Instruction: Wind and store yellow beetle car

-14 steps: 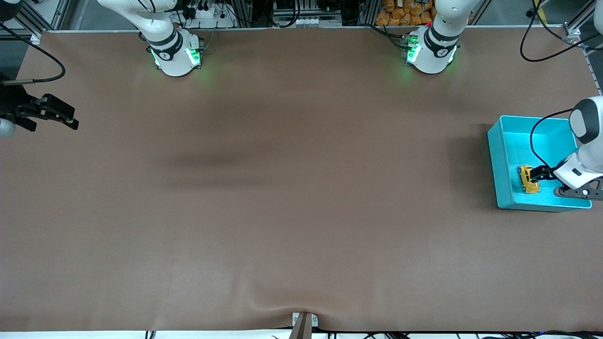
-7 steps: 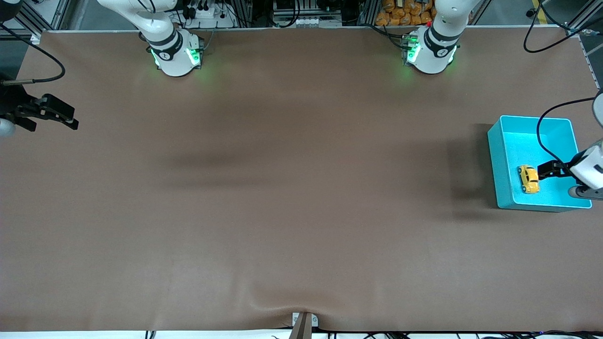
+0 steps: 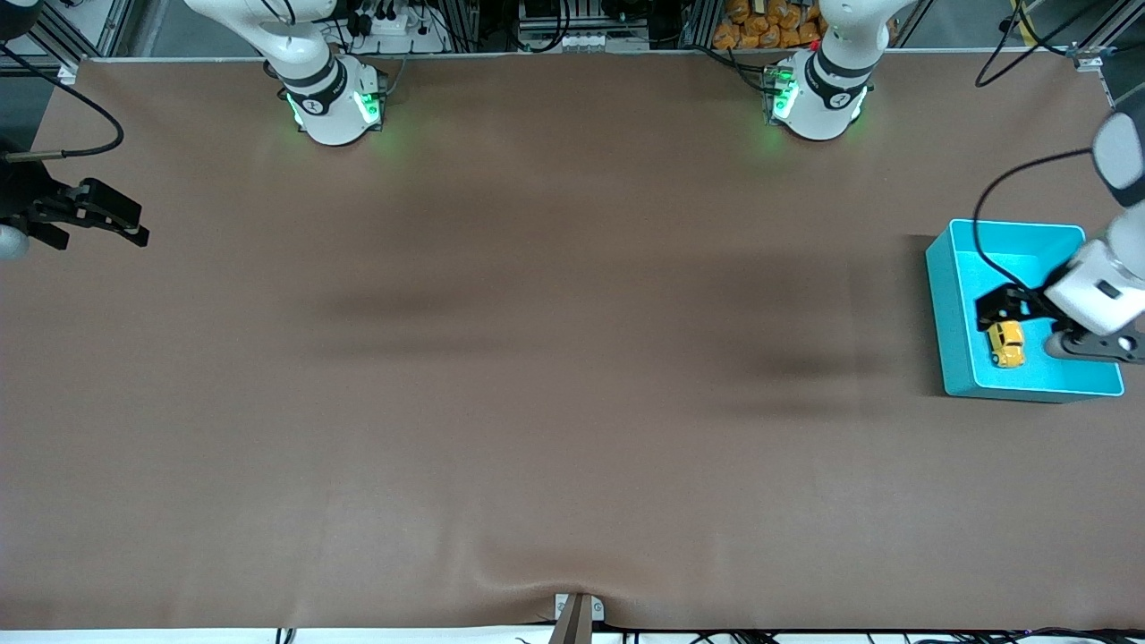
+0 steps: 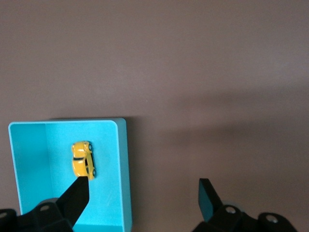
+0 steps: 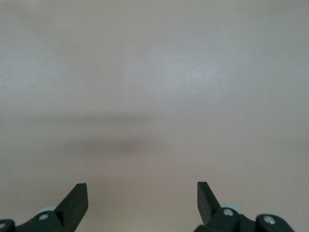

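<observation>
Yellow beetle car (image 3: 1007, 343) lies on the floor of the teal bin (image 3: 941, 304), at the left arm's end of the table. It sits on its wheels, in the part of the bin nearer the front camera, free of the walls. Nothing is touching it.

Left gripper (image 3: 1002, 306) hangs over the bin above the car, fingers spread wide and empty. In the left wrist view the car (image 4: 82, 160) shows small and well below, with one fingertip (image 4: 77, 192) over the bin floor and the other out past the bin wall (image 4: 121, 169) over bare brown table (image 4: 203, 72).

Right gripper (image 3: 112, 215) waits over the table edge at the right arm's end, jaws apart, holding nothing; the right wrist view shows only bare table (image 5: 154, 87) between its fingertips (image 5: 77, 198).

Judgement: storing step looks complete, car released in the bin. Whether the winding was done cannot be told from these views. Next move likely calls only for the left arm to lift clear without clipping the bin rim or dragging its cable across the car.
</observation>
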Controlling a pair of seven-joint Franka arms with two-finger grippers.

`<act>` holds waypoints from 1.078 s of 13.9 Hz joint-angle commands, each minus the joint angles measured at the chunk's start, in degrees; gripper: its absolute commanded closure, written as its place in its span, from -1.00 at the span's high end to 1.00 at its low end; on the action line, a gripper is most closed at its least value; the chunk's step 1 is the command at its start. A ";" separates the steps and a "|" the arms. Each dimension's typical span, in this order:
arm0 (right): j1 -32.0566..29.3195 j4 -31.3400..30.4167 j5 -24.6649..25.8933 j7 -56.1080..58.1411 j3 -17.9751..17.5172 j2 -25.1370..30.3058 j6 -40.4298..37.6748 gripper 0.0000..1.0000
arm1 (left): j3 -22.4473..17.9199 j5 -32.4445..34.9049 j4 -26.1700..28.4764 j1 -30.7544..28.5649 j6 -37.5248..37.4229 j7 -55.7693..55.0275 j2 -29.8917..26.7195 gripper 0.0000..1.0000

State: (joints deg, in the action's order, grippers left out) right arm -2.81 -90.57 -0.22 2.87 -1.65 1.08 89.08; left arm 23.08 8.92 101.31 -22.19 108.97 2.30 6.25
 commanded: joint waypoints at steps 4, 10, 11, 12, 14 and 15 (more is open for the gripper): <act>-0.53 1.36 0.57 -0.59 -0.64 -0.29 -0.75 1.00 | -15.40 -4.51 -4.79 19.53 -13.41 -3.27 -6.76 1.00; -0.53 1.36 0.57 -0.59 -0.64 -0.29 -0.75 1.00 | -16.84 -6.45 -7.09 22.10 -20.81 -4.94 -10.19 1.00; -0.62 1.36 0.57 -0.59 -0.64 -0.29 -0.75 1.00 | -16.84 -6.37 -7.27 22.10 -21.69 -4.41 -10.55 1.00; -0.62 1.36 0.57 -0.59 -0.64 -0.29 -0.75 1.00 | -16.92 -6.37 -7.53 22.28 -22.48 -3.45 -10.73 1.00; -0.62 1.36 0.57 -0.59 -0.64 -0.29 -0.75 1.00 | -17.80 -6.28 -9.02 23.94 -24.85 -1.52 -10.64 1.00; -0.71 1.36 0.57 -0.59 -0.64 -0.38 -0.75 1.00 | -19.11 -6.45 -9.55 24.65 -25.30 -1.34 -10.64 1.00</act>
State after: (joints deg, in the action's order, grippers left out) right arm -2.81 -90.36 -0.22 2.87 -1.66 1.09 89.08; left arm 6.20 3.56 93.55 0.39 86.00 -0.44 -4.07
